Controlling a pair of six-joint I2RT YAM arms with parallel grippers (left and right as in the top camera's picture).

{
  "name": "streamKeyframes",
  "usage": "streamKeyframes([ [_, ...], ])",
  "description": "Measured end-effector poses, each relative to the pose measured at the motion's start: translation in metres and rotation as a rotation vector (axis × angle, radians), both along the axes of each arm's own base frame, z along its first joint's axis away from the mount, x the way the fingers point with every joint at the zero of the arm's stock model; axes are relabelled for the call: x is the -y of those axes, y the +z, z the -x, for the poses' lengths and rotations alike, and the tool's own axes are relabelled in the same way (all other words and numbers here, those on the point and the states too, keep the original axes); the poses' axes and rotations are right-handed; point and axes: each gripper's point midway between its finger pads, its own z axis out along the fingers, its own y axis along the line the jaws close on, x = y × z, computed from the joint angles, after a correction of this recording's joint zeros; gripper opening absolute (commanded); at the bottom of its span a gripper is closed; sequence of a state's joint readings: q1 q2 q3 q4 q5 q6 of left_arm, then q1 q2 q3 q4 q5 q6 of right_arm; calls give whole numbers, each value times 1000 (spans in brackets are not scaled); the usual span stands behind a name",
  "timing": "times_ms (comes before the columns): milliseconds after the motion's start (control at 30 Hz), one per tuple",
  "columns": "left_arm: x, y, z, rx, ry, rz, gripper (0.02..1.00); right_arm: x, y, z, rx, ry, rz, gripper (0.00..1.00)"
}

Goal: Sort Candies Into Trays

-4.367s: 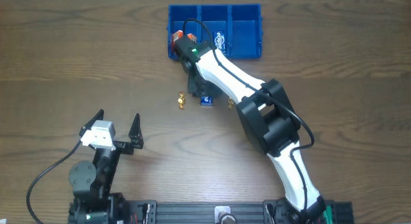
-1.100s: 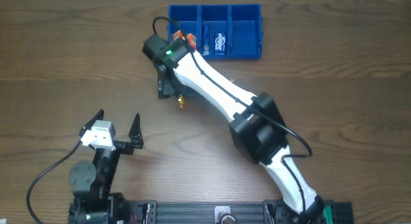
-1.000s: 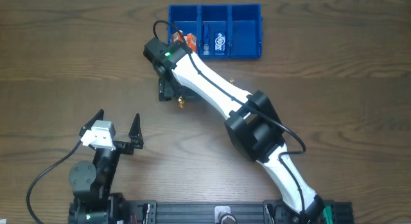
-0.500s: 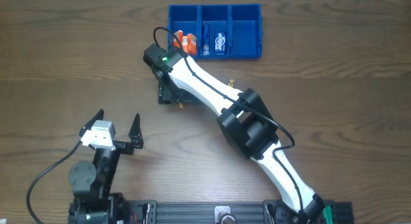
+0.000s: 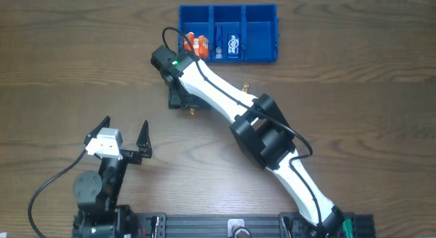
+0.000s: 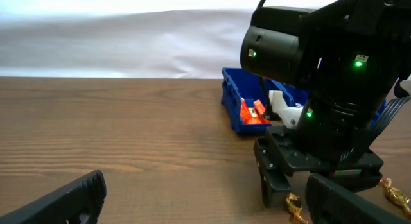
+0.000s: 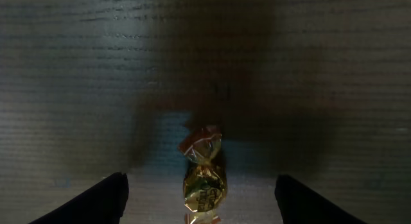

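Standby is all I have the left gripper (image 5: 124, 134) doing. It sits well short of the blue tray (image 5: 262, 41), closest to the arm bases, with its jaws spread wide and nothing between them. I judge it is parked there to leave the right arm room.

Nearer the tray, off its left front corner, the right gripper (image 5: 181, 101) is down low over the table (image 5: 354, 115). Its wrist view shows a gold-wrapped candy (image 7: 204, 179) lying on the wood between the two fingers, which stand far apart on either side of it. The jaws look lined up to close across the body of the sweet and not its twisted ends, which should give a firmer pinch. I cannot tell whether the tips are touching the wood yet.

A second gold candy (image 5: 244, 82) lies loose on the table, closer to the tray's front wall and below its middle compartment. I expect it is next in line.

In the tray itself, the left compartment holds orange candies (image 5: 194, 41). The middle one holds what appear to be blue-and-white pieces (image 5: 231, 46). The right one is bare, so that is probably where the gold ones belong. The sort looks well advanced, with the gold pair remaining.
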State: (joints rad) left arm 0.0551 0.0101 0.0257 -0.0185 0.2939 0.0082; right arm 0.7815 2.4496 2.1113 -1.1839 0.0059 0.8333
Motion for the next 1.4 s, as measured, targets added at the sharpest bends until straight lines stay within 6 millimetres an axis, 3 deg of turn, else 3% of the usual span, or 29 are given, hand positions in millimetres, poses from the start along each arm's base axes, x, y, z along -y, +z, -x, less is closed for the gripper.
streamKeyframes([
  [233, 0, 0, 0, 0, 0, 0, 996, 1, -4, 3, -9, 1, 5, 702],
  [433, 0, 0, 0, 0, 0, 0, 998, 0, -4, 3, -10, 0, 0, 533],
  [867, 0, 0, 0, 0, 0, 0, 998, -2, -10, 1, -7, -1, -3, 470],
  [1400, 0, 0, 0, 0, 0, 0, 998, -3, -10, 1, -9, -1, -6, 242],
])
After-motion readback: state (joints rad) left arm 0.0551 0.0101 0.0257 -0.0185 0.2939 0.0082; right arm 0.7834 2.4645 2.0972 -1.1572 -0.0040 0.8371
